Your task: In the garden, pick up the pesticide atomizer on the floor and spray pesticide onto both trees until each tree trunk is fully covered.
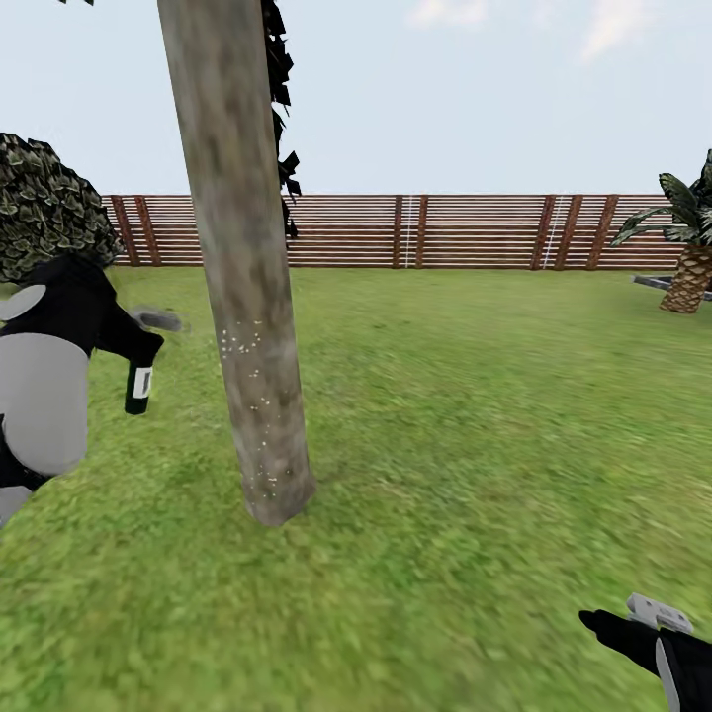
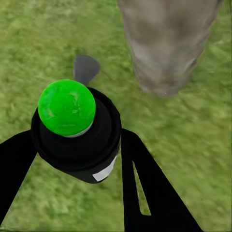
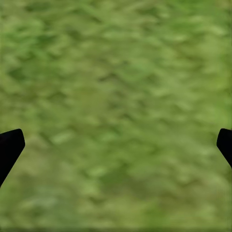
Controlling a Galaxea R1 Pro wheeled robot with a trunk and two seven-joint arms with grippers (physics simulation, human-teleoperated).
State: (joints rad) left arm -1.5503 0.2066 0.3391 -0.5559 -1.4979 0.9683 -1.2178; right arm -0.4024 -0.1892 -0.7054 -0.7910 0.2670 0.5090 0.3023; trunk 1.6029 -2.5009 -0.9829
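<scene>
A thick grey-brown tree trunk (image 1: pixel 247 297) rises from the grass floor (image 1: pixel 475 415) left of centre in the head view. Fine white pesticide specks (image 1: pixel 249 346) dot its lower bark. To its left, my left gripper (image 1: pixel 133 348) is shut on the pesticide atomizer (image 1: pixel 138 381), a black sprayer with a pale strip, hanging a short way from the bark. The left wrist view shows the atomizer (image 2: pixel 77 130) with a green top between my black fingers (image 2: pixel 145 193), and the trunk base (image 2: pixel 166 43) just beyond. My right gripper (image 1: pixel 633 623) hovers low at the right, open over bare grass (image 3: pixel 116 96).
A brown slatted fence (image 1: pixel 445 232) closes the lawn's far side. A short palm (image 1: pixel 692 267) stands at the far right and a dark leafy bush (image 1: pixel 49 208) at the far left. A small grey flat part sits on top of my left gripper.
</scene>
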